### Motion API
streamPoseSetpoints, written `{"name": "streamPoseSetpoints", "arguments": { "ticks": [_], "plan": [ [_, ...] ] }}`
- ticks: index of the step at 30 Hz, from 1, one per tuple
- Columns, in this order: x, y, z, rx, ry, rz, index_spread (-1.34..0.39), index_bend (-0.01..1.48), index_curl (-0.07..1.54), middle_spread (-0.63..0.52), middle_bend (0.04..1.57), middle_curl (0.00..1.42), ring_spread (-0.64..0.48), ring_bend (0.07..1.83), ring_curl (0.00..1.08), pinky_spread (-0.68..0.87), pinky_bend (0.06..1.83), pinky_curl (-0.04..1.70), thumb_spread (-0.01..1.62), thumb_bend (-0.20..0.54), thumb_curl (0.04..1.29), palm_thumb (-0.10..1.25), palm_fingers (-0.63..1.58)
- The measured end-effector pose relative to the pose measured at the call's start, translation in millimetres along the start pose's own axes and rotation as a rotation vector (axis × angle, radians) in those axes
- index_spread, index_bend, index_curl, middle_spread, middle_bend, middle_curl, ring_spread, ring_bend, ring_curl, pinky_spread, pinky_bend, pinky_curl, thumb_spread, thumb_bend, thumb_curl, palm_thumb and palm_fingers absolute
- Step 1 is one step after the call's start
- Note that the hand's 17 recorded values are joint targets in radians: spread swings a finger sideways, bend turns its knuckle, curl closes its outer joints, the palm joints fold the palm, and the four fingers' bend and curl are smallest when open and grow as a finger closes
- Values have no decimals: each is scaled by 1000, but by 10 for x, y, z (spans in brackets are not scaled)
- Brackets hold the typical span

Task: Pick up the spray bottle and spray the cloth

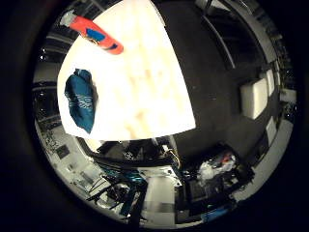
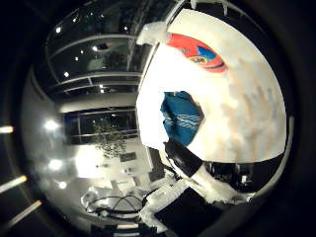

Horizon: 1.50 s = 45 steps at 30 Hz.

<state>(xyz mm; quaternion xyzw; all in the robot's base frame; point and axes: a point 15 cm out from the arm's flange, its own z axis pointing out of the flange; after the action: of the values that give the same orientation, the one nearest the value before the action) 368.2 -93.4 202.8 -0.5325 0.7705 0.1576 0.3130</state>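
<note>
Spray bottle (image 1: 94,35) stands untouched on the white table (image 1: 145,87) near the blue cloth (image 1: 81,99), nothing sprayed, and I cannot tell whether the hand is open or closed.

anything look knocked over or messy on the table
The spray bottle stands upright on the table. The blue cloth sits crumpled near the table's edge, apart from the bottle. Nothing looks spilled.

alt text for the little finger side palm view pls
A pale tabletop seen from above, with an orange-red spray bottle with a white nozzle standing upright near one edge. A crumpled teal-blue cloth lies apart from it, with dark floor beyond.
</note>
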Motion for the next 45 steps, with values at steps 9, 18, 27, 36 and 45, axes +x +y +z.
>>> {"name": "streamPoseSetpoints", "arguments": {
  "ticks": [9, 18, 27, 36, 45],
  "plan": [
    [247, -129, 260, 29, -112, 69, -163, 138, 230, 207, 203, 347, 232, 349, 268, 359, 419, 319, 1033, -26, 299, 512, -18],
    [380, -236, 568, 10, -169, 77, -168, 138, 221, 207, 201, 341, 234, 343, 266, 342, 398, 317, 1034, -26, 296, 507, -18],
    [359, -608, 859, 18, -209, 50, -168, 138, 220, 207, 201, 338, 221, 342, 266, 338, 381, 318, 1024, -25, 300, 505, -16],
    [224, -867, 1082, 20, -232, 18, -168, 139, 221, 205, 219, 342, 218, 337, 264, 326, 369, 322, 1022, -25, 300, 509, -11],
    [-14, -979, 1260, 26, -272, -8, -167, 144, 227, 203, 246, 348, 217, 335, 265, 326, 366, 322, 1030, -25, 300, 512, 3]
  ]
}}
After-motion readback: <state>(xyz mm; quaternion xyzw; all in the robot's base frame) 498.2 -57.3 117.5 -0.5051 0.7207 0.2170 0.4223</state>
